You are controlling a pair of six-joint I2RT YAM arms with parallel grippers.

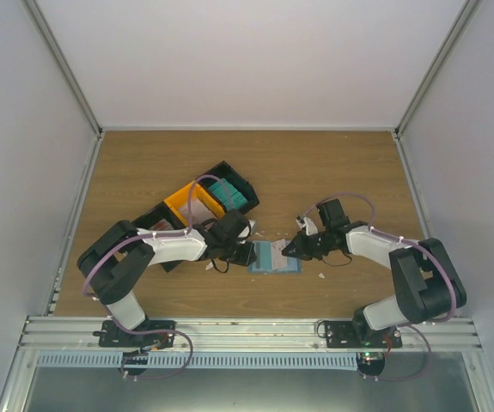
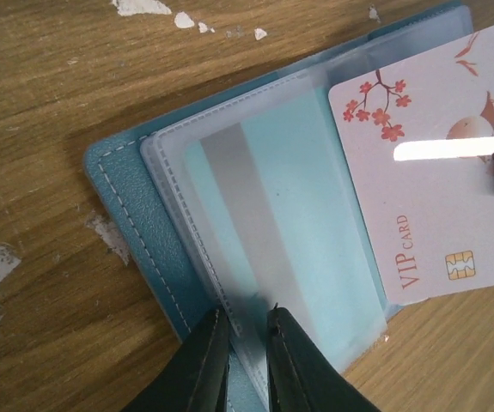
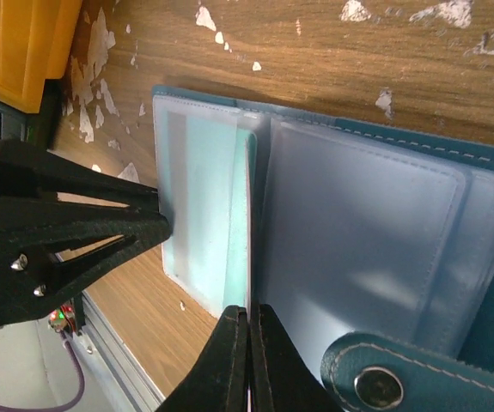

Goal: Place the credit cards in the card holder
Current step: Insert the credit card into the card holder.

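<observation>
The card holder point(image 1: 277, 257) lies open on the table between both arms, with a blue cover point(image 2: 122, 189) and clear sleeves. One sleeve holds a teal credit card point(image 2: 298, 215). My right gripper point(image 3: 251, 313) is shut on a white credit card point(image 2: 427, 172) with red blossoms. That card shows edge-on point(image 3: 251, 215) at the fold, over the holder's right half. I cannot tell whether it is inside a sleeve. My left gripper point(image 2: 245, 322) stands at the near sleeve's stitched edge, its jaws a narrow gap apart with the sleeve edge between them. The snap tab point(image 3: 375, 382) is beside the right fingers.
A black-and-orange bin point(image 1: 178, 202) sits behind the left arm, with teal cards point(image 1: 232, 194) in one compartment. Small white scraps point(image 2: 143, 7) dot the wood around the holder. The metal rail point(image 1: 247, 330) runs along the table's near edge.
</observation>
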